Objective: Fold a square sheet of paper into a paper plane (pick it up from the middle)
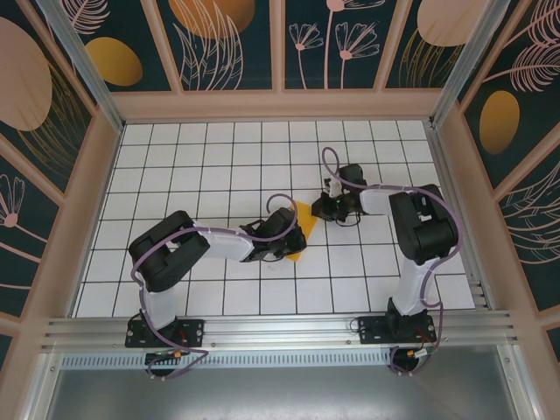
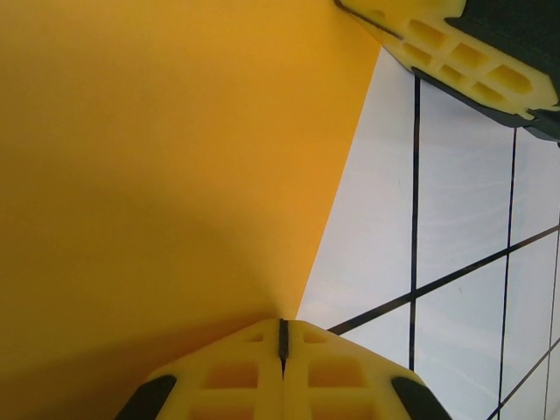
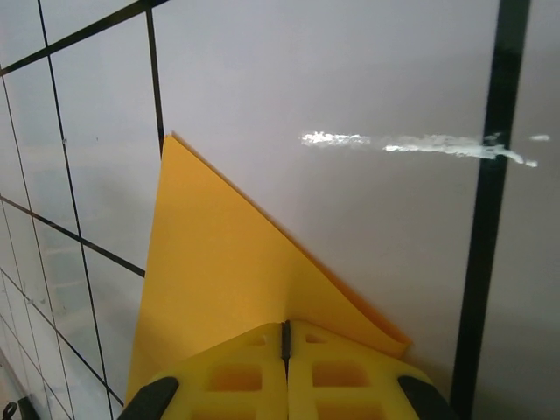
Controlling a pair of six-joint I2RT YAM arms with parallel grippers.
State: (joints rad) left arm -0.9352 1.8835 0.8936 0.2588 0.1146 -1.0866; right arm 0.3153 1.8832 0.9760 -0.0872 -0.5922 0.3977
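Observation:
The orange-yellow sheet of paper (image 1: pixel 297 231) lies folded on the white grid table, between the two grippers. My left gripper (image 1: pixel 285 236) is at its left side. In the left wrist view the paper (image 2: pixel 175 175) spreads wide, and my left gripper (image 2: pixel 282 331) is shut on the sheet's right edge. My right gripper (image 1: pixel 323 208) is at the paper's upper right. In the right wrist view the paper (image 3: pixel 219 262) is a pointed triangle with a doubled fold at the right, and my right gripper (image 3: pixel 285 332) is shut on it. The paper is pinched between each pair of jaws.
The white table with black grid lines (image 1: pixel 219 166) stretches out on all sides, and dark walls with peach frames (image 1: pixel 280 103) close it in. The right gripper's yellow fingers (image 2: pixel 464 61) reach into the left wrist view's top right. A white smear (image 3: pixel 411 144) marks the table beyond the paper.

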